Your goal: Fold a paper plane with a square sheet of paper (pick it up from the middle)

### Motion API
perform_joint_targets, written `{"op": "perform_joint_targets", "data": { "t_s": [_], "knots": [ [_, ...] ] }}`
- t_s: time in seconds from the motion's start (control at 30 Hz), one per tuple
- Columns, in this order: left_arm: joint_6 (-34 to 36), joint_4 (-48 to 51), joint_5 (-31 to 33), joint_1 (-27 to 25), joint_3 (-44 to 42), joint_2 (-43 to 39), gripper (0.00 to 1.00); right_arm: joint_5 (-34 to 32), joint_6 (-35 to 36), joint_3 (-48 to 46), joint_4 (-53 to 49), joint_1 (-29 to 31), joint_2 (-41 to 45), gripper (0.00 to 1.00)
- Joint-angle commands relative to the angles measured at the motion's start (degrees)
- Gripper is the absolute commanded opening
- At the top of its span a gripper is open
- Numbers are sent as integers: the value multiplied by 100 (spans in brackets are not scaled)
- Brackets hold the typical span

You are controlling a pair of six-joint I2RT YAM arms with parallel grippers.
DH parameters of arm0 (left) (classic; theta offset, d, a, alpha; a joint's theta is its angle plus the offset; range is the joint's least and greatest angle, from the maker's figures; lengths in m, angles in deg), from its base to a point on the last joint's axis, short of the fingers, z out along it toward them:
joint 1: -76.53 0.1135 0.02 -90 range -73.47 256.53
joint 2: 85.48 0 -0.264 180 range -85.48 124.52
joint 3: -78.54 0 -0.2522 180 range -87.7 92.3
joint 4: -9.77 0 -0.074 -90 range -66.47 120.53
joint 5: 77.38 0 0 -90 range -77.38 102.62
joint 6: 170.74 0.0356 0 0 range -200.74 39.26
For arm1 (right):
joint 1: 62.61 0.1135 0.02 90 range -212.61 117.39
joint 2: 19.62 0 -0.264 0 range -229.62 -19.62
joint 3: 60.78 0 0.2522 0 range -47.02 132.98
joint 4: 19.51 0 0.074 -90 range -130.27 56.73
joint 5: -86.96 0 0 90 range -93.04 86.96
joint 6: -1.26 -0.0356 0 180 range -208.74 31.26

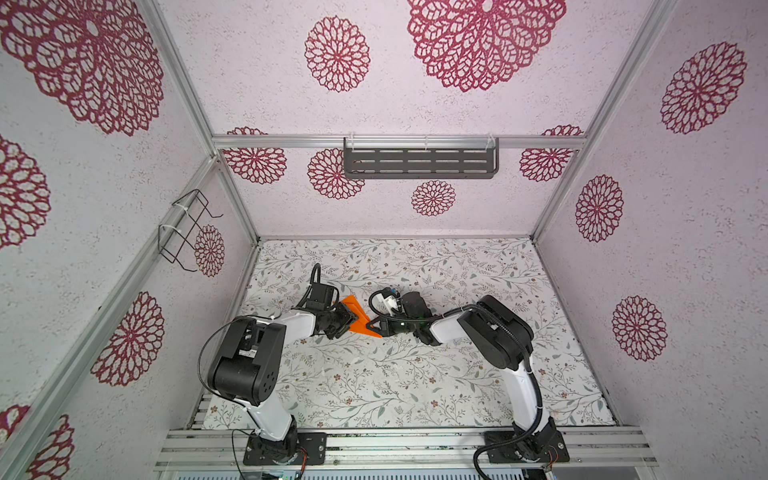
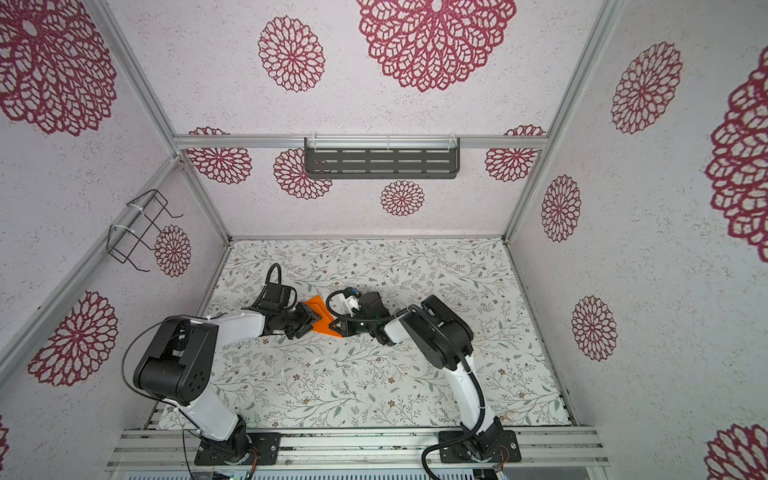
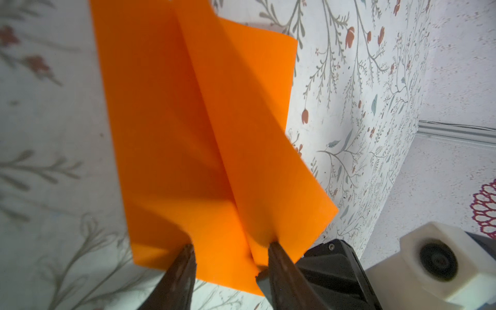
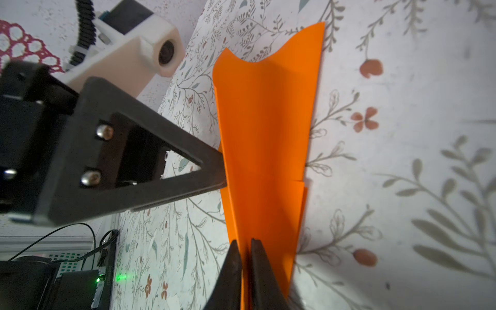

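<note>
Both arms meet near the middle of the counter (image 1: 374,386), a shade toward its left edge, and there is the paper plane (image 1: 360,316), bright orange against the floral cover and strung between the two arms in both top views.

Right pincer (image 4: 245,249) first: it is pressed together on the paper plane, with a thin sliver of orange nipped between its two dark fingers (image 4: 232,268) at the narrow end. From that grip the paper widens away, showing a long centre crease, layered flaps and a far edge that curls up.

Now the left pincer (image 3: 230,249): it is spread, jaws well apart. One finger (image 3: 185,271) sits on each side of the paper's near edge, orange showing in the gap between them, and the raised flap meets the other finger's tip. In the right wrist view that pincer comes in from the side, one finger (image 4: 174,192) with its tip right at the plane's long edge.

Whether the plane's underside rests on the counter, I cannot tell.
</note>
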Motion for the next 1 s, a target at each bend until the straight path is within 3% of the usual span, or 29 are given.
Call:
{"op": "perform_joint_targets", "data": {
  "t_s": [0.0,0.2,0.5,0.97],
  "knots": [
    [140,576,266,-61,-99,177,48,246,-70,160,-365,-29,-155,12],
    [331,418,140,-87,-65,-176,49,255,-91,275,-643,-56,-216,10],
    [460,956,263,-151,213,191,50,275,-337,301,-699,-136,-312,10],
    [627,1391,503,-353,736,-127,51,231,-313,313,-860,-144,-329,11]
  ]
}}
